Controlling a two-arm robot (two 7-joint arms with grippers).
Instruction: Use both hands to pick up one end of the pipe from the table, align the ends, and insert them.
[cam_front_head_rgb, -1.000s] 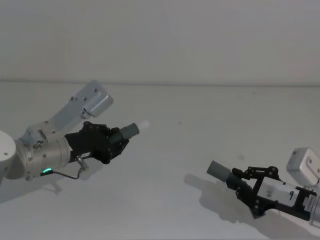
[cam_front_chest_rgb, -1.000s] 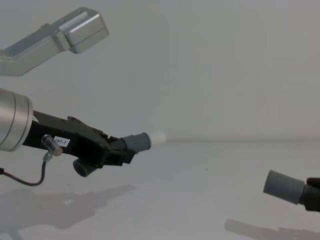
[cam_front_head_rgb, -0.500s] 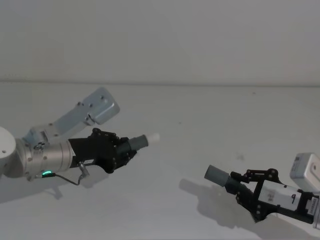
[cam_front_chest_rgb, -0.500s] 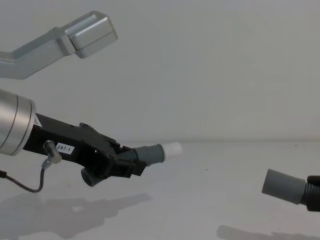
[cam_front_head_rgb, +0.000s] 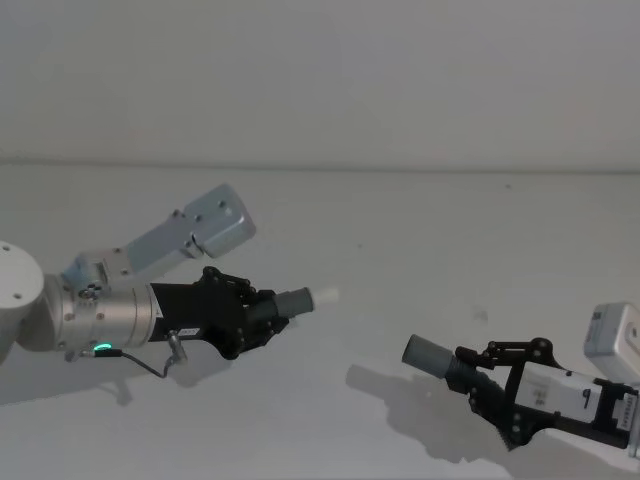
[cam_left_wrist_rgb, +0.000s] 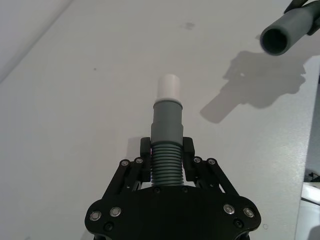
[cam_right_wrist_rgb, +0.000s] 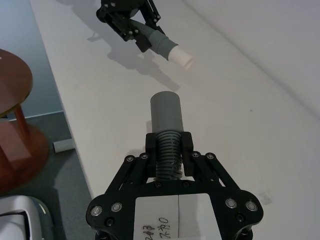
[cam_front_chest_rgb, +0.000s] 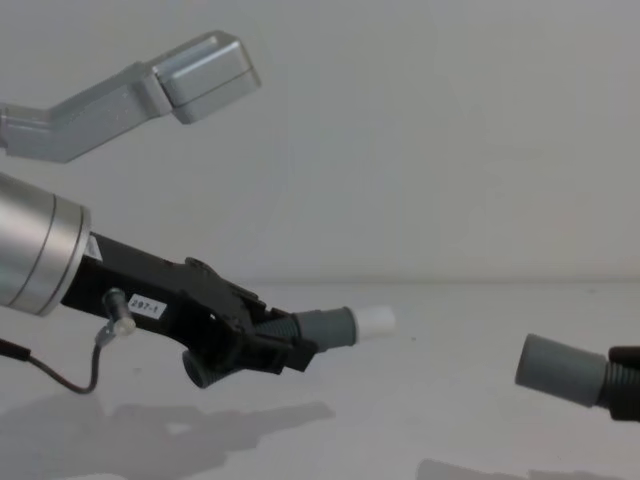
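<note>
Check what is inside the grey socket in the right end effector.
The socket in the right end effector looks hollow and dark, nothing plugged in; the white tip, in the left end effector, is apart from it. Its depth is shadowed, unseen.

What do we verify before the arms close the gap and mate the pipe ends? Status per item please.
1. Hold of the left gripper on the plug piece, shut on its ribbed section: ok.
2. Hold of the right gripper on the socket piece, shut on its ribbed section: ok.
3. Both pieces lifted off the table, shadows cast below them: ok.
4. The socket mouth open and unblocked: ok.
5. The white tip in line with the socket mouth: not ok. In the left wrist view the mouth sits well off the tip's axis.
6. Ends mated: not ok. They are apart, not touching.
</note>
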